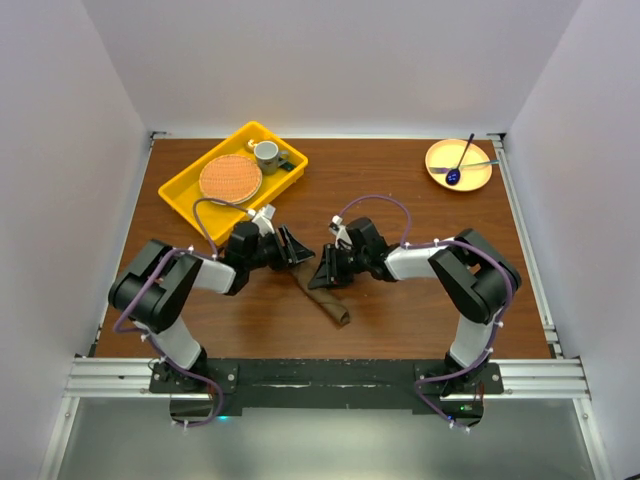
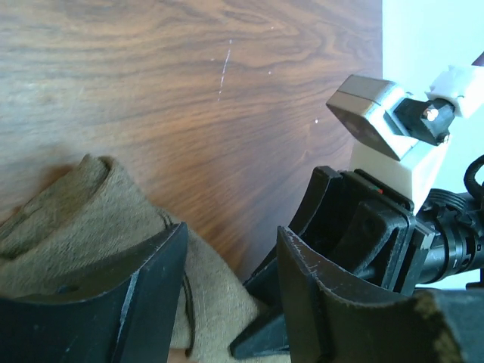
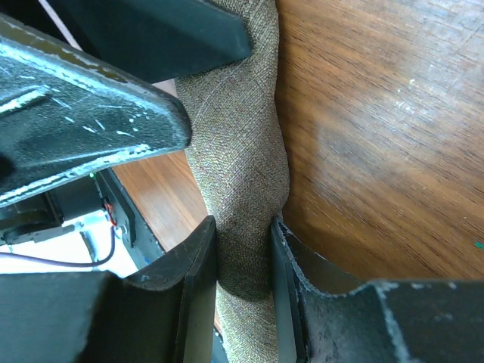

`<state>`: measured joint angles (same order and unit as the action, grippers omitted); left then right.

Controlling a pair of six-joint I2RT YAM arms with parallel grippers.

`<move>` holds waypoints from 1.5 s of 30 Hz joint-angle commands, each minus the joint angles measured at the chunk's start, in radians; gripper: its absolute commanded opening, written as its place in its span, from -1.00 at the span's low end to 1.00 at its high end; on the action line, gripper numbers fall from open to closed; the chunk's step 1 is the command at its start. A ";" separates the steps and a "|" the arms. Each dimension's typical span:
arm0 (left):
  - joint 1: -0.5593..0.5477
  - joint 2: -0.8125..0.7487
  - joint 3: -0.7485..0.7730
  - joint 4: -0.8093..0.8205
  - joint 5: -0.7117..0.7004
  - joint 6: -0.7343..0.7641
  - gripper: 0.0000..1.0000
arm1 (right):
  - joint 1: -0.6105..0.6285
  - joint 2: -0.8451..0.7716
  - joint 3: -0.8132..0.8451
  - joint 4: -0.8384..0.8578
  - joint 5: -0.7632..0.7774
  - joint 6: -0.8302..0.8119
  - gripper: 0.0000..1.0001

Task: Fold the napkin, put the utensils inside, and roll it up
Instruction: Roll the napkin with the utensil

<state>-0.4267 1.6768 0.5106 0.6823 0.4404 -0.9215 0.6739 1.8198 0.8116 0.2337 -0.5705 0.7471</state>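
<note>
Napkin (image 1: 326, 301) lies rolled thin, centre frame on the counter (image 1: 420, 300). Right end effector (image 3: 242, 236) pinches the roll, jaws narrow; left end effector (image 2: 231, 246) stands wide over its loose end. Best bet: even tension, tight roll, no slack.

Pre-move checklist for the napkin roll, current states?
1. Napkin rolled into a tube: ok.
2. Right gripper closed on the roll, one finger on each side: ok.
3. Left gripper gripping the cloth: not ok. The jaws stand apart and the cloth lies only partly between them.
4. Utensils inside the roll: cannot tell, none visible.
5. Roll lying on the table, clear of the edge: ok.
</note>
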 commanded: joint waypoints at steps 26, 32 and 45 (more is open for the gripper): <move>-0.001 0.040 -0.041 -0.035 -0.086 0.069 0.10 | 0.087 -0.203 -0.022 -0.424 0.265 -0.216 0.04; -0.001 -0.071 0.009 -0.145 -0.089 0.104 0.13 | 0.099 -0.274 0.106 -0.559 0.330 -0.264 0.11; -0.001 -0.270 0.189 -0.366 -0.028 0.118 0.18 | 0.134 -0.307 0.110 -0.548 0.363 -0.247 0.21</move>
<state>-0.4324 1.4784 0.6540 0.3935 0.3908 -0.8387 0.7795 1.5509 0.8909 -0.2905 -0.2539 0.5121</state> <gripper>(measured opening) 0.589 0.591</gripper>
